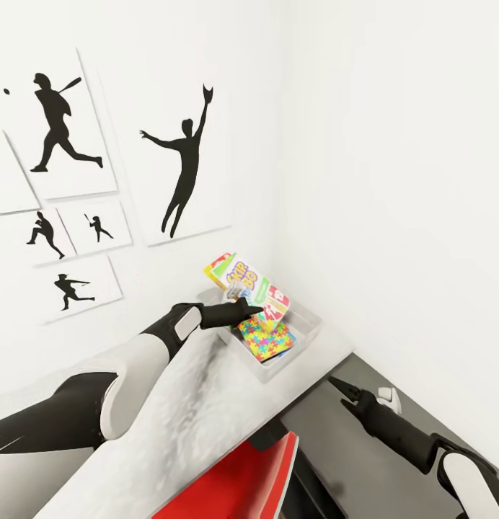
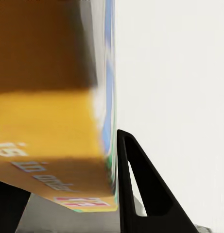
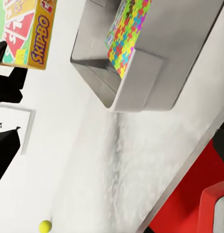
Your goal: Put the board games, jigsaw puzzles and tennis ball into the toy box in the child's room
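The green-yellow-red SKIP-BO board game (image 1: 249, 287) hangs tilted just above the light grey toy box (image 1: 304, 336), with my left gripper (image 1: 254, 308) shut on it. In the left wrist view the game's orange side (image 2: 48, 126) sits against one black finger (image 2: 136, 194). A jigsaw puzzle (image 1: 265, 339) lies inside the toy box. The right wrist view has the game (image 3: 25, 30), the toy box (image 3: 141, 73), the puzzle (image 3: 125, 30) and the tennis ball (image 3: 45, 225), which rests on the table (image 3: 116, 170) away from the box. My right gripper (image 1: 341, 393) hangs open beside the table's edge.
The toy box stands in the table's (image 1: 206, 411) far corner, against two white walls. Black baseball-player pictures (image 1: 184, 166) hang on the left wall. A red chair (image 1: 242, 483) is tucked at the table's near edge, with dark floor (image 1: 336, 461) to its right.
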Motion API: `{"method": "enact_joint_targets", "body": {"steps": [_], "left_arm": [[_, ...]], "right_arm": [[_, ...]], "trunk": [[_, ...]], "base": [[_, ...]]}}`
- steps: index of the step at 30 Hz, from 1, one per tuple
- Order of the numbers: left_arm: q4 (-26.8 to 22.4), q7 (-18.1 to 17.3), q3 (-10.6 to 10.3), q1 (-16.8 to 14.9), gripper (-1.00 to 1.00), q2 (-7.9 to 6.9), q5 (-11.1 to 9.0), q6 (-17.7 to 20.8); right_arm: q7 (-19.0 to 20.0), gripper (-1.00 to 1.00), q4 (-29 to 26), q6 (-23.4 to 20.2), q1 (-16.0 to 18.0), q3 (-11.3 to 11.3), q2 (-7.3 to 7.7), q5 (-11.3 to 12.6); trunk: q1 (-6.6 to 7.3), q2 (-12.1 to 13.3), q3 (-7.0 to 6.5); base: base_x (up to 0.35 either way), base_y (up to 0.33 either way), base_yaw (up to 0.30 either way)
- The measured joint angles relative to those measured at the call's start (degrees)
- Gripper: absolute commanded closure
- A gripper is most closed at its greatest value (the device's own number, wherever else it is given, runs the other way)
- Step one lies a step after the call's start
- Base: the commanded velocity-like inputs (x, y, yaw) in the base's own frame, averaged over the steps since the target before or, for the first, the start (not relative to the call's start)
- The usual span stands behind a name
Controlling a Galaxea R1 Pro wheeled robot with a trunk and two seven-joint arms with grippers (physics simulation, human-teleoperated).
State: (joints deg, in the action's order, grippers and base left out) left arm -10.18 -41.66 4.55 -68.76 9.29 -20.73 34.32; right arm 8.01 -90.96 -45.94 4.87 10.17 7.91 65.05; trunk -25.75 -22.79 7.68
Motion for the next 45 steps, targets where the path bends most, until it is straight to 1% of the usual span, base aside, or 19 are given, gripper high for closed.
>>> {"method": "enact_joint_targets", "body": {"steps": [4,8,11,14,16,17,19,23,25,27,30,33,35,37,39,42,45], "left_arm": [[-0.03,0.06,0.17,0.0,1.0,0.11,-0.05,2.56],[-0.08,0.18,0.25,0.0,1.0,0.14,-0.05,3.93],[-0.52,0.33,0.19,0.0,1.0,0.0,-0.01,7.73],[-1.16,0.29,0.23,-0.1,1.0,-0.29,-0.14,11.09],[-3.14,0.26,0.3,-0.15,1.0,-0.53,-0.31,13.61],[-5.08,0.27,0.37,-0.18,1.0,-1.28,-0.21,16.13],[-6.06,0.28,0.21,-0.17,1.0,-1.99,0.02,18.02],[-6.71,0.28,0.24,-0.17,1.0,-2.45,-0.09,19.23],[-6.91,0.21,0.25,-0.2,1.0,-2.67,-0.14,19.42],[-7.0,0.17,0.3,-0.39,1.0,-2.79,-0.23,19.54],[-7.04,0.16,0.35,-0.93,1.0,-2.74,-0.3,19.65],[-7.05,-0.06,0.3,-1.27,1.0,-2.91,-0.2,20.23],[-7.05,-0.27,0.26,-1.38,1.0,-3.28,-0.13,20.82],[-7.05,-0.41,0.29,-1.45,1.0,-4.03,-0.09,21.4],[-7.05,-0.47,0.31,-1.47,1.0,-4.41,-0.19,21.75],[-7.06,-0.4,0.34,-1.67,1.0,-4.54,-0.29,22.03],[-7.06,-0.33,0.37,-2.61,1.0,-4.53,-0.42,22.37]], "right_arm": [[0.02,-1.0,0.0,0.0,0.0,0.02,-0.05,0.0],[-0.01,-1.0,0.0,0.02,0.0,0.02,0.0,0.0],[-0.51,-1.0,0.0,0.21,0.05,-0.48,-0.48,-0.04],[-0.95,-1.0,0.0,0.25,0.36,-1.19,-0.06,-0.09],[-1.08,-1.0,0.0,0.02,0.51,-1.07,0.15,-0.22],[-1.13,-1.0,0.0,-0.17,0.59,-0.8,0.26,-0.28],[-1.15,-1.0,0.0,-0.35,0.7,-0.67,0.32,-0.3],[-1.11,-1.0,0.0,-1.04,0.78,0.0,0.35,-0.3],[-1.04,-1.0,0.0,-2.4,0.77,1.33,0.71,-0.28],[-0.93,-1.0,-0.01,-3.69,0.68,3.01,1.46,-0.19],[-0.8,-1.0,0.04,-4.52,0.58,4.19,2.19,-0.1],[-0.31,-1.0,0.07,-5.29,0.63,4.68,2.46,0.0],[-0.18,-1.0,0.06,-6.15,0.7,4.78,2.51,0.04],[-0.13,-1.0,0.05,-7.33,0.78,5.13,2.49,0.09],[-0.1,-1.0,0.05,-7.94,0.83,5.48,2.48,0.14],[-0.11,-1.0,0.06,-8.23,0.86,5.66,2.47,0.19],[-0.1,-1.0,0.07,-8.33,0.87,5.72,2.47,0.2]], "trunk": [[0.0,0.0,0.36],[0.0,0.0,0.74],[0.0,0.0,1.02],[0.0,0.0,1.3],[0.0,0.0,1.48],[0.0,-0.01,1.57],[0.0,0.0,1.77],[0.0,0.0,2.14],[0.0,0.0,2.33],[0.0,0.0,2.51],[0.0,-0.01,2.8],[0.0,-0.01,3.08],[0.0,0.0,3.27],[0.0,0.0,3.45],[0.0,-0.01,3.64],[0.0,-0.01,3.92],[0.0,-0.01,4.2]], "base": [[0.0,0.0,0.0],[0.0,0.0,0.0],[0.0,0.0,0.0],[0.0,0.0,0.0],[0.0,0.0,0.0],[0.0,0.0,0.0],[0.0,0.0,0.0],[0.0,0.0,0.0],[0.0,0.0,0.0],[0.0,0.0,0.0],[0.0,0.0,0.0],[0.0,0.0,0.0],[0.0,0.0,0.0],[0.0,0.0,0.0],[0.0,0.0,0.0],[0.0,0.0,0.0],[0.0,0.0,0.0]]}}
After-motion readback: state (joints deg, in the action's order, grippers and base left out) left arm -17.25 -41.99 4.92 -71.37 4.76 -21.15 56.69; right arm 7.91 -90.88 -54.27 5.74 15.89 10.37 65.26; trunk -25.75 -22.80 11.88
